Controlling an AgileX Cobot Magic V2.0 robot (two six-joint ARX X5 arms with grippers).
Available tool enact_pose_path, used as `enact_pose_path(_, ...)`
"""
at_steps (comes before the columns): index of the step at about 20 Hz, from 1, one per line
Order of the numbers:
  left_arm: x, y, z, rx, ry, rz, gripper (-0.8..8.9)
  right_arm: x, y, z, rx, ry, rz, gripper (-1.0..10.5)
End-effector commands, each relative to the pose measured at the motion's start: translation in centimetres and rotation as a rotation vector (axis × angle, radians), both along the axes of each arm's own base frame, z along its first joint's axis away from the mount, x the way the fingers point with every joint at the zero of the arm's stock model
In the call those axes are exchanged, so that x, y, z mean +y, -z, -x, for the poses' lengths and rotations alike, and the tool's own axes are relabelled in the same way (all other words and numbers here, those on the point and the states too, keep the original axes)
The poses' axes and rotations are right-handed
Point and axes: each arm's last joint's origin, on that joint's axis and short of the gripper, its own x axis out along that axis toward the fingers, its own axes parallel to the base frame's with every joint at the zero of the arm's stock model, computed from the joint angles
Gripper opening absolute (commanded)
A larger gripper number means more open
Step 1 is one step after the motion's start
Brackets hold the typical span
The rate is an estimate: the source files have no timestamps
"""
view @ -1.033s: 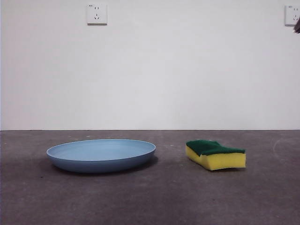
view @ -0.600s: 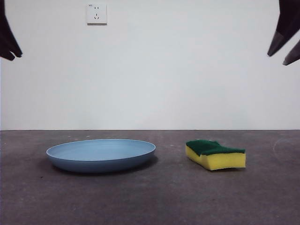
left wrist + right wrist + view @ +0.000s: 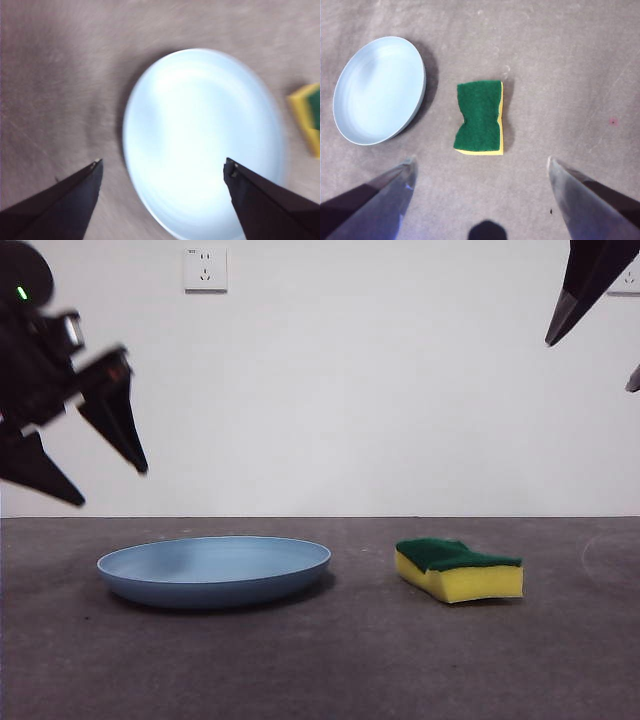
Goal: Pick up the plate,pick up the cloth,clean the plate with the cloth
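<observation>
Plate lies flat on the grey table, left of centre in the front view, rim up and nothing in it. Right of the plate, apart from it with bare table between, sits the sponge, which is the cloth of the task: a yellow foam block with a dark green scouring layer on top and wavy sides. It rests flat, green side up.

Left gripper hangs in the air at the left of the scene, above and just left of the plate's left rim, touching nothing. Its 2 jaws are spread wide. The left wrist view looks down on the plate between those jaws, with a corner of the sponge at the edge; that picture is blurred.

Right gripper is high at the right of the scene, well above the sponge and to its right, also holding nothing. In the right wrist view its 2 jaws stand far apart, and the sponge lies on the table between them, with the plate beside it.

On the far white wall is a socket, above the plate.
</observation>
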Motion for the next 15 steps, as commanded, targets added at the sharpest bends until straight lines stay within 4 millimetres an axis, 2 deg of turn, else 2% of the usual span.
enact_pose_path(1, -0.3, 2.1, -1.3, 0.037, -0.015, -0.038, 4.04, 0.0, 0.0, 0.0, 0.004, 0.003, -0.006, 4.4)
enact_pose_path(6, -1.1, 5.0, -2.4, 0.086, 0.006, -0.042, 4.04, 0.0, 0.0, 0.0, 0.003, 0.003, -0.006, 4.4)
enact_pose_path(9, -1.9, 5.6, -2.6, 0.081, 0.027, -0.044, 4.03, 0.0, 0.0, 0.0, 0.009, 0.013, -0.013, 4.4)
enact_pose_path(12, -2.3, 5.9, -2.7, 0.082, 0.031, -0.062, 3.00, 0.0, 0.0, 0.0, 0.009, 0.014, -0.014, 4.4)
enact_pose_path(15, -2.5, 6.6, -2.7, 0.103, 0.035, -0.068, 3.00, 0.0, 0.0, 0.0, 0.010, 0.016, -0.015, 4.4)
